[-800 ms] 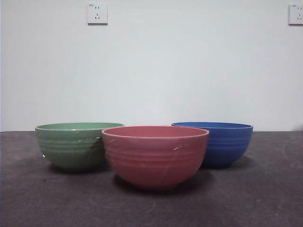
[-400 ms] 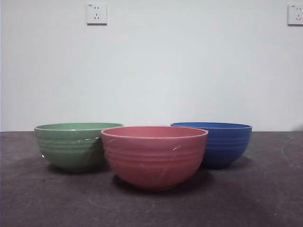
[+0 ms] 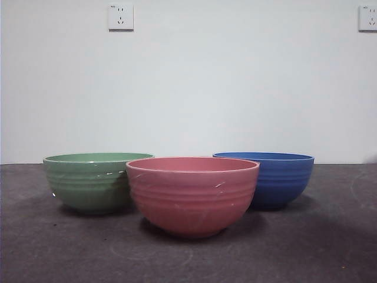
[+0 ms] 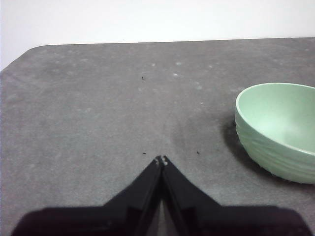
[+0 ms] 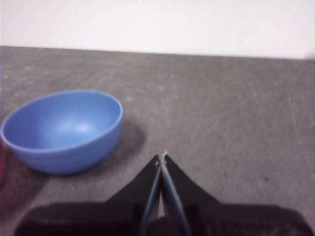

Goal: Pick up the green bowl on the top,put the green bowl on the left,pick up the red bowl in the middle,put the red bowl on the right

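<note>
In the front view the green bowl (image 3: 88,181) stands upright on the table at the left. The red bowl (image 3: 192,194) stands upright in the middle, nearest the camera, overlapping the green bowl's right side. The green bowl also shows in the left wrist view (image 4: 278,129), empty. My left gripper (image 4: 161,160) is shut and empty above bare table, apart from the green bowl. My right gripper (image 5: 162,158) is shut and empty, apart from the blue bowl. A sliver of the red bowl (image 5: 1,164) shows in the right wrist view. Neither arm shows in the front view.
A blue bowl (image 3: 275,178) stands upright behind the red bowl at the right; it also shows empty in the right wrist view (image 5: 64,129). The table (image 3: 330,247) is dark grey. A white wall with two sockets stands behind it.
</note>
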`<state>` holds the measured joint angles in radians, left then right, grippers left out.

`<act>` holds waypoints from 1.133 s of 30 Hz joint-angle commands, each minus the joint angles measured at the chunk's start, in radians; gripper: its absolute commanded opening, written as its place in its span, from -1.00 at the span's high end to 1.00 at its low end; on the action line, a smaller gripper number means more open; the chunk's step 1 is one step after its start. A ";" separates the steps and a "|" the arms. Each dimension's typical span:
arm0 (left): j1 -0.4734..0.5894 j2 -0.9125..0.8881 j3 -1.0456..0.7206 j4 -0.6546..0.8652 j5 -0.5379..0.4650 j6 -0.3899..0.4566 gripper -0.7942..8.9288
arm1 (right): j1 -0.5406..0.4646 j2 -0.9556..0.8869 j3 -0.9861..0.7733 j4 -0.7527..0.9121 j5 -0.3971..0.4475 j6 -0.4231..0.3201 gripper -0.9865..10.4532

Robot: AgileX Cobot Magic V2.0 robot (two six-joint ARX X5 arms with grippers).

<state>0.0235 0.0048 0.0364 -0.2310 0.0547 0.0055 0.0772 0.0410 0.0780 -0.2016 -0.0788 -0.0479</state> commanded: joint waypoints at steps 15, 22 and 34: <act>0.003 -0.001 -0.017 0.003 -0.001 -0.005 0.84 | 0.001 -0.034 -0.069 0.021 0.008 0.084 0.82; 0.003 -0.001 -0.017 0.003 -0.001 -0.005 0.84 | 0.001 -0.034 -0.069 0.021 0.008 0.084 0.82; 0.003 -0.001 -0.017 0.003 -0.001 -0.005 0.84 | 0.001 -0.034 -0.069 0.021 0.008 0.084 0.82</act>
<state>0.0235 0.0048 0.0364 -0.2310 0.0547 0.0055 0.0776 0.0063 0.0238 -0.1856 -0.0753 0.0273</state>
